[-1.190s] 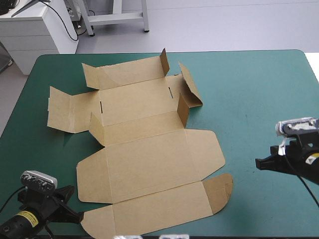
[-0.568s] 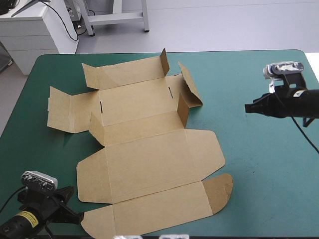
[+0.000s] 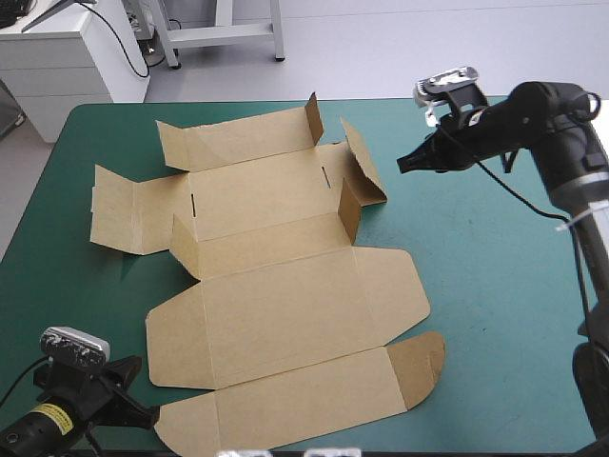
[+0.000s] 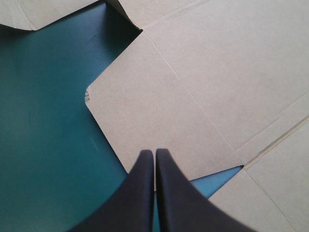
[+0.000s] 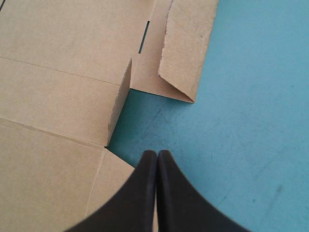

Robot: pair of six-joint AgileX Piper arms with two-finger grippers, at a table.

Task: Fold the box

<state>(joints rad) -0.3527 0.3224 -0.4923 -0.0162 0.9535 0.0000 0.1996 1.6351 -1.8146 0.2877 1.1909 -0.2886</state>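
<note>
- While the box (image 3: 285, 295) is spread as a cut sheet of brown board over the left and middle of the teal-green cover (image 3: 495, 286), most of it is seen lying flat, with a few small flaps raised toward the far side.
- The right gripper (image 3: 402, 167) is held above the cover just beside the box's far right edge. Its black fingers are pressed together in one pointed arch and nothing is grasped.
- In the right wrist view, an upright flap (image 5: 119, 104) is seen ahead of that gripper and slightly to one side. A folded-over flap (image 5: 186, 53) lies farther ahead, and the tips are placed over the border between board and bare cover.
- The left gripper (image 3: 150, 415) is found at the table's near left corner, beside the box's nearest left flap, likewise clenched on nothing.
- In the left wrist view, a side flap (image 4: 145, 111) is seen directly ahead of the closed tips, and a small notch of cover is shown between two flaps beside them.
</note>
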